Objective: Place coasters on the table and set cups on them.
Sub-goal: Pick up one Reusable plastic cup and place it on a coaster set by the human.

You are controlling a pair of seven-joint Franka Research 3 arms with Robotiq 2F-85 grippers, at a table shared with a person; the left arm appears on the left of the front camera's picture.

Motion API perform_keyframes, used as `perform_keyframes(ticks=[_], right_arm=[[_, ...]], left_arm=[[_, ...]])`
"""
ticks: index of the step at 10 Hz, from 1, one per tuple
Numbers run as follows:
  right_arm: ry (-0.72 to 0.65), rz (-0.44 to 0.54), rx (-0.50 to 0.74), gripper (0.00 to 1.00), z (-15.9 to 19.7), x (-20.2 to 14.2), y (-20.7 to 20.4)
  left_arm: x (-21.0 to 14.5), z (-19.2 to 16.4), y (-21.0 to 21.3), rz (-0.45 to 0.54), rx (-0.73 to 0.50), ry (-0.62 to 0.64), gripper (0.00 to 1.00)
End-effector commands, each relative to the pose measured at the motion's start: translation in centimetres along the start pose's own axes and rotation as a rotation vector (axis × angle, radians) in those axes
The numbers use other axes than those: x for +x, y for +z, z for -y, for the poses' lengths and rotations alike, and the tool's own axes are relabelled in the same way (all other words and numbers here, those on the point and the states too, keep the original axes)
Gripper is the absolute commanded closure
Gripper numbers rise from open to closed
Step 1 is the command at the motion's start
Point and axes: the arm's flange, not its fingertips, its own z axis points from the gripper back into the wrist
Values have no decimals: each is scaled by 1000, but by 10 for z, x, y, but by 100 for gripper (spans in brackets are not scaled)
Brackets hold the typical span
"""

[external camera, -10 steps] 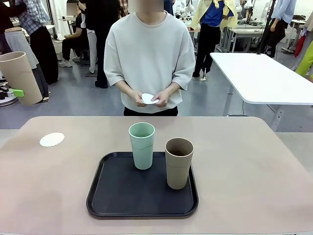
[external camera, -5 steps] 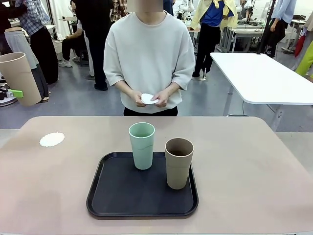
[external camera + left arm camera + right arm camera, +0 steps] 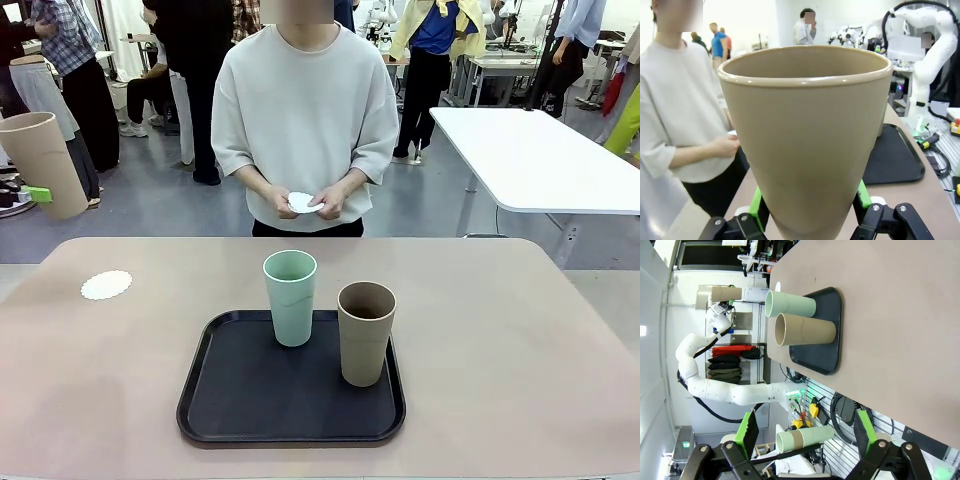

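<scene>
Left gripper (image 3: pixel 810 199): clamped on the held cup (image 3: pixel 805 135), a green pad (image 3: pixel 863 193) on each side of its lower wall. The cup hangs off the table (image 3: pixel 520 330), rim up and slightly tilted. Its body screens most of what lies straight ahead of the fingers. To one side of it stands the person (image 3: pixel 675 110), to the other the tray (image 3: pixel 892 160).

Right gripper (image 3: pixel 806 432): jaws spread wide, nothing between them. Well ahead of its fingers is the tray with the mint cup (image 3: pixel 790 305) and the tan cup (image 3: pixel 805 330) standing just beside each other.

Front view: one coaster (image 3: pixel 106 285) lies flat on the table, below the left gripper and a little inward of it. The tray sits farther inward, well apart from the coaster. The person's hands (image 3: pixel 330 200) hold spare coasters (image 3: pixel 303 202) beyond the table's far edge. A white table (image 3: pixel 540 150) stands behind, off toward the right gripper's side.

Versus one second ago: the held cup sits almost where it was. Tray, both cups, coaster and hands are unchanged. Only people in the background have shifted.
</scene>
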Motion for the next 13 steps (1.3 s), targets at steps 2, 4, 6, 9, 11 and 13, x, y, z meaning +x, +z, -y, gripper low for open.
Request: perform_keyframes(ticks=[2, 4, 6, 9, 11, 13], right_arm=[[6, 1, 14, 0, 0, 0, 0], [6, 1, 14, 0, 0, 0, 0], [6, 1, 14, 0, 0, 0, 0], [6, 1, 14, 0, 0, 0, 0], [6, 1, 14, 0, 0, 0, 0], [6, 1, 14, 0, 0, 0, 0]], left_arm=[[-29, -47, -1, 38, 3, 30, 18], [-53, -59, -3, -4, -11, 55, 18], [-77, -61, -2, -62, -60, 24, 18], [-114, -62, -5, -75, -108, 51, 18], [-136, -59, -13, -67, -101, 34, 18], [-155, -59, -21, -61, -92, 31, 18]])
